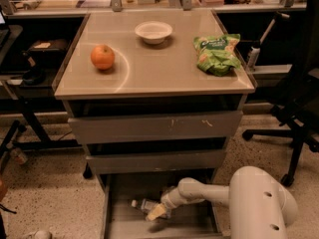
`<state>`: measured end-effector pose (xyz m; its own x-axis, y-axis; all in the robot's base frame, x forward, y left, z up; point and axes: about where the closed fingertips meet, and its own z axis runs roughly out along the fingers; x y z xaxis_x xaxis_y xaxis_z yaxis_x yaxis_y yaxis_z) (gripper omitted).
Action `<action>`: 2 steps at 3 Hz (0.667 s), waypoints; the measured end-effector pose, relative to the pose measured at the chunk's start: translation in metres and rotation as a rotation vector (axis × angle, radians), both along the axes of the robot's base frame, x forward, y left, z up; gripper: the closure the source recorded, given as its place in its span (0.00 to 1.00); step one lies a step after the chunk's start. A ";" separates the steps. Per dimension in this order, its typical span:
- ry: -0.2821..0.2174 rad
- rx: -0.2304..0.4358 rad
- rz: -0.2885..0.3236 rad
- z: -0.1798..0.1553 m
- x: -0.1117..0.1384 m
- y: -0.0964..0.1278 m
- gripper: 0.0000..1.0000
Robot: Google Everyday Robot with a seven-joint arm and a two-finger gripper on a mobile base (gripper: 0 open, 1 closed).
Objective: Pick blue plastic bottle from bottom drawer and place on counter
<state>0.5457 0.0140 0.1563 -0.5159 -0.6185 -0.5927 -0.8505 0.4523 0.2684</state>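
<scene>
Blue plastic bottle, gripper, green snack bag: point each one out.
blue plastic bottle (pixel 143 203), camera view, its clear body
gripper (pixel 154 213), camera view, its pale tip, inside the bottom drawer (pixel 192 224) by the bottle
green snack bag (pixel 217 53), camera view, middle of its front

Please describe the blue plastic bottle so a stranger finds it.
Under the tan counter, the bottom drawer stands open near the floor. The blue plastic bottle lies inside, white cap leftward, at the tool. The apple, bowl and green bag sit on top instead.
</scene>
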 end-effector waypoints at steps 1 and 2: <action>0.027 -0.007 0.011 -0.017 -0.016 0.003 0.00; 0.032 -0.014 0.025 -0.033 -0.026 0.006 0.00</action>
<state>0.5202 0.0200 0.1236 -0.5189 -0.6394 -0.5673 -0.8526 0.4348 0.2898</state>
